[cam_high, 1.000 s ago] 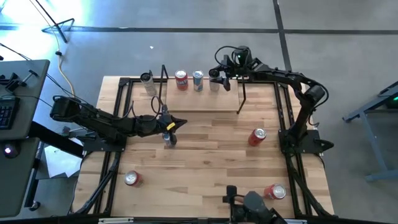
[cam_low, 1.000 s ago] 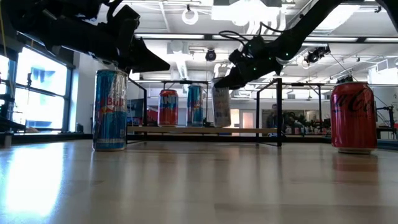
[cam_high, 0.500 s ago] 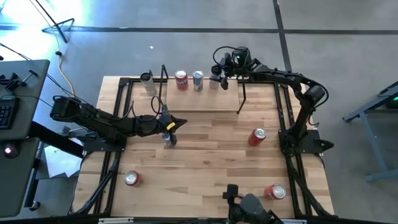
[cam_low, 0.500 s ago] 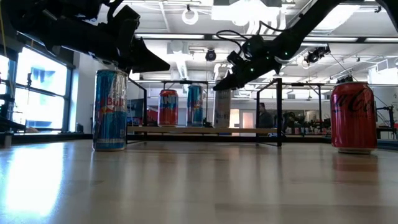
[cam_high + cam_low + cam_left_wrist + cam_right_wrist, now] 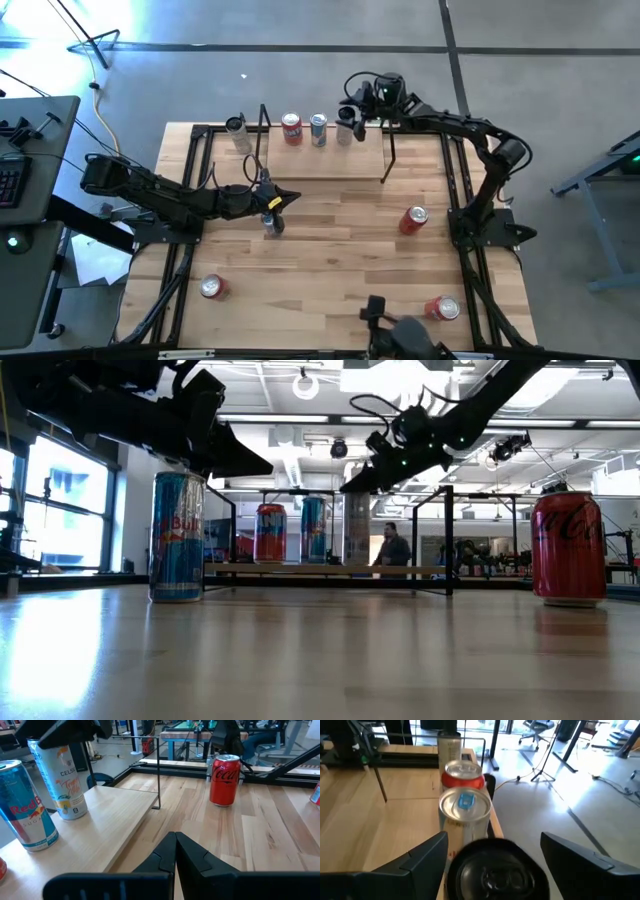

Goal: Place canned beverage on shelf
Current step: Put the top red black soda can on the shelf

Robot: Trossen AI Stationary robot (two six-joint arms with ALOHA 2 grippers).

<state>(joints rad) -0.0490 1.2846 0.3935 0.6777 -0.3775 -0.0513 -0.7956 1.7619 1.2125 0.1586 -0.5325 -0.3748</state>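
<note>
The shelf [image 5: 330,162] stands at the table's far edge, a pale plank between black rod frames. On it stand a red can [image 5: 291,128], a blue can [image 5: 318,128] and a white Celsius can [image 5: 345,130], all upright on their bases. My right gripper [image 5: 494,840] is open just above the white can's top [image 5: 492,875], one finger on either side of it and not touching it. My left gripper [image 5: 280,198] is shut and empty at the table's middle left, above a tall Red Bull can [image 5: 271,222] that stands on the tabletop.
Red cola cans stand on the tabletop at the right [image 5: 413,218], near right [image 5: 442,308] and near left [image 5: 211,287]. A silver can [image 5: 237,130] stands left of the shelf's end frame. A person [image 5: 393,548] shows in the room behind.
My right gripper has risen off the top of the white can and gone a little toward the far edge. The can stays upright on the shelf beside the blue can.
</note>
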